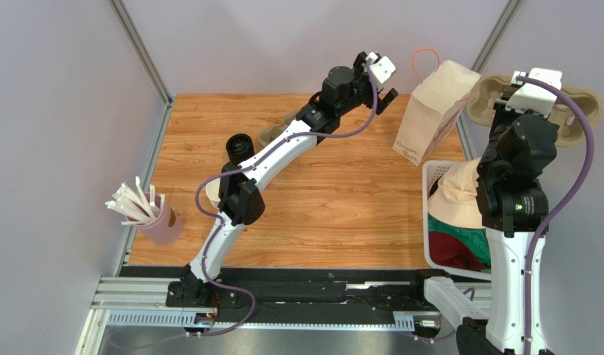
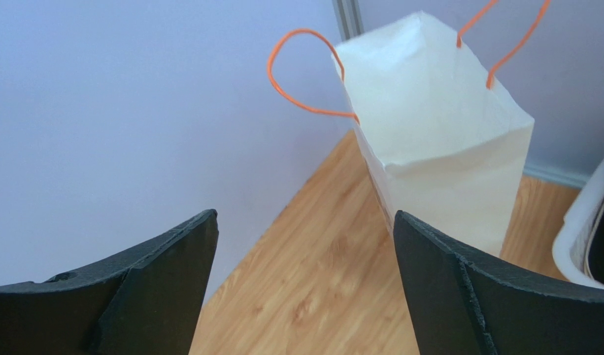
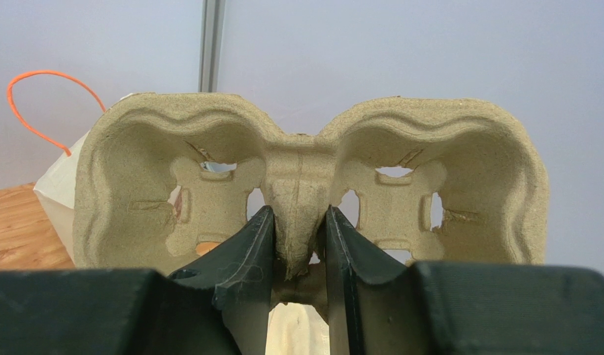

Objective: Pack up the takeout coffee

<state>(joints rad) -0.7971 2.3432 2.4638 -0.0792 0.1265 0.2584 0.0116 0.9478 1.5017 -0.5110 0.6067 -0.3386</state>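
My right gripper [image 3: 297, 214] is shut on the middle ridge of a pulp two-cup carrier [image 3: 297, 170] and holds it in the air at the back right [image 1: 588, 103], beside a cream paper bag [image 1: 431, 111] with orange handles. The bag [image 2: 438, 133] stands upright just ahead of my left gripper [image 2: 305, 214]. That gripper is open and empty, above the table's far edge [image 1: 386, 90]. A round black-topped thing [image 1: 240, 146] stands left of the left arm. I cannot tell whether it is the takeout coffee or bare lids.
A white basket [image 1: 428, 214] of cloth sits at the right edge, under the right arm. At the front left stands a pink cup [image 1: 161, 225] of paper-wrapped sticks. A lidless cup [image 1: 209, 194] and a brown shape [image 1: 272, 134] lie partly behind the left arm.
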